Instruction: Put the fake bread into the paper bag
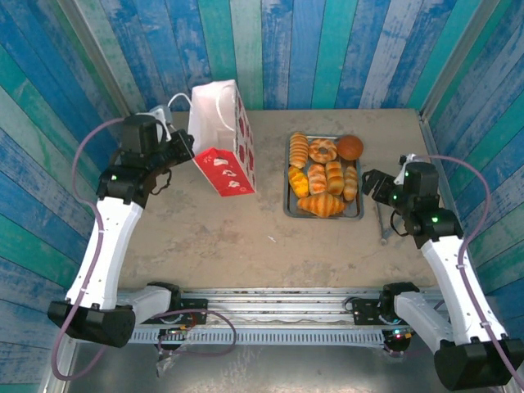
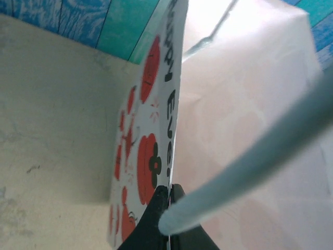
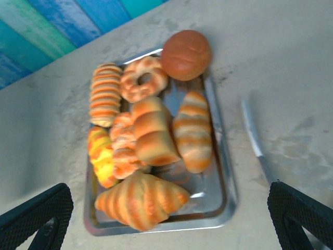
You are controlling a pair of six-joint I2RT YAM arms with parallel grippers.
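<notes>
— So, what is hard to make out from your seat?

— Mostly the left side. My left wrist camera sits very close to the paper bag [image 2: 151,156] and sees it edge-on: a printed wall with red shapes and black lettering cut off at the top. The white inside is washed out by glare. A blurred pale cord [image 2: 250,172] crosses the shot, and I cannot tell where it ends.

— And the left gripper [image 1: 185,149]?

— Clamped. Its dark fingertips [image 2: 156,208] are pressed together on the bag's edge, with the paper pinched between them. From above, I see it against the bag's left wall. The bag stands tilted at the back left of the table [image 1: 246,254].

— Where is the bread [image 1: 323,176]?

— All of it lies on the metal tray [image 1: 288,211], to the right of the bag and well apart from it and from the left gripper. The round bun [image 3: 186,54] sits at the tray's far corner, partly over the rim, and a croissant [image 3: 140,200] lies along the near edge.

— And the right gripper [image 1: 374,182]?

— It is spread wide and holds nothing, just beside the tray's right side. In my right wrist view its fingers [image 3: 36,213] are cut off at the bottom corners, with the croissant lying between and beyond them. Metal tongs [image 3: 257,143] lie on the table right of the tray, their near end hidden behind one finger.
</notes>
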